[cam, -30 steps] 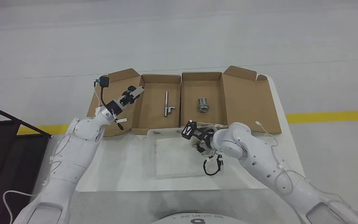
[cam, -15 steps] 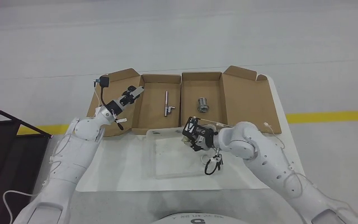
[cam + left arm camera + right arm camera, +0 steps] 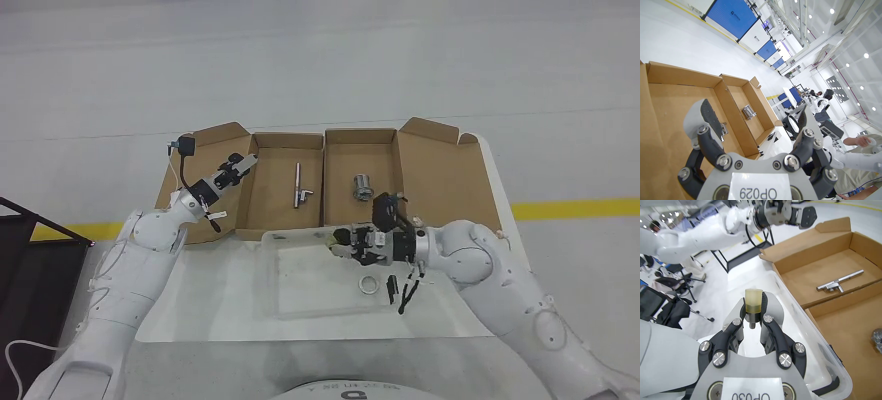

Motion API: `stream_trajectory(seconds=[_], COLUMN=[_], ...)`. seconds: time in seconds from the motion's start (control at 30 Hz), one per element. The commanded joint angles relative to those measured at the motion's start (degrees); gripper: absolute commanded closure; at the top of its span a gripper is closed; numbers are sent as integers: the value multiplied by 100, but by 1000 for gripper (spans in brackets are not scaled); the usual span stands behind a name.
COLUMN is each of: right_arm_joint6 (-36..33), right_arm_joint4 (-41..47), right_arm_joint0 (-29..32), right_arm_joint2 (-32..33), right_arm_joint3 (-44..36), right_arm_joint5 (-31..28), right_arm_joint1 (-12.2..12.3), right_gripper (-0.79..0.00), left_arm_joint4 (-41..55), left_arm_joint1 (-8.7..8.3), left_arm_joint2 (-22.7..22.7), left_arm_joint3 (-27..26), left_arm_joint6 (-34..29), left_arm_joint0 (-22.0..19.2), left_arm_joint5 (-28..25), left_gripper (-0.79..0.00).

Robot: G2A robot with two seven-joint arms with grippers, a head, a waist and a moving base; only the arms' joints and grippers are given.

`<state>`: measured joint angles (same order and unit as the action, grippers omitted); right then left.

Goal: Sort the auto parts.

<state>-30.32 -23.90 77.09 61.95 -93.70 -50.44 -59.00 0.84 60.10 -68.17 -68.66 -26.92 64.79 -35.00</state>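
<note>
My right gripper (image 3: 341, 240) (image 3: 753, 303) is shut on a yellowish rubber-capped stud (image 3: 752, 303), held above the far rim of the clear tray (image 3: 300, 300) (image 3: 811, 323). A small metal ring (image 3: 369, 284) lies in that tray. In the cardboard box (image 3: 322, 170), a metal rod part (image 3: 298, 185) (image 3: 838, 282) lies in the left compartment. A short metal cylinder (image 3: 362, 186) (image 3: 748, 112) rests in the right compartment. My left gripper (image 3: 238, 167) (image 3: 754, 108) hangs open over the box's left edge, holding nothing.
The box's flaps (image 3: 445, 180) fold outward on both sides. A black frame (image 3: 30, 225) stands off the table's left side. White table surface (image 3: 215, 290) lies left of the tray.
The right arm swung to the right and its wrist turned, with the gripper staying over the tray's far rim, still holding the stud. The left arm has not moved.
</note>
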Motion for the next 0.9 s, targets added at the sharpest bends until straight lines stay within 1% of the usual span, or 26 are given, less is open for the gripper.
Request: stream_trajectory(seconds=[0.0, 0.1, 0.17, 0.23, 0.3, 0.57, 0.63, 0.73, 0.87], right_arm_joint6=[70, 102, 53, -92, -337, -337, -280, -478, -1144], right_arm_joint4=[484, 1030, 1397, 1959, 2444, 2444, 2637, 3309, 4554], right_arm_joint0=[-28, -77, -120, -173, -241, -241, -183, -220, -361], right_arm_joint2=[24, 10, -62, -171, -237, -237, -343, -592, -917], right_arm_joint3=[160, 344, 340, 345, 372, 372, 280, 80, -332], right_arm_joint5=[-389, -756, -756, -756, -756, -756, -756, -756, -756], right_arm_joint1=[15, 37, 50, 77, 111, 111, 96, 91, 116], right_gripper=[0, 0, 0, 0, 0, 0, 0, 0, 0], left_arm_joint4=[0, 0, 0, 0, 0, 0, 0, 0, 0], left_arm_joint1=[0, 0, 0, 0, 0, 0, 0, 0, 0], left_arm_joint2=[0, 0, 0, 0, 0, 0, 0, 0, 0], left_arm_joint3=[0, 0, 0, 0, 0, 0, 0, 0, 0], left_arm_joint6=[0, 0, 0, 0, 0, 0, 0, 0, 0], left_arm_joint0=[0, 0, 0, 0, 0, 0, 0, 0, 0], left_arm_joint5=[0, 0, 0, 0, 0, 0, 0, 0, 0], left_gripper=[-785, -785, -785, -785, -785, -785, -785, -785, -785])
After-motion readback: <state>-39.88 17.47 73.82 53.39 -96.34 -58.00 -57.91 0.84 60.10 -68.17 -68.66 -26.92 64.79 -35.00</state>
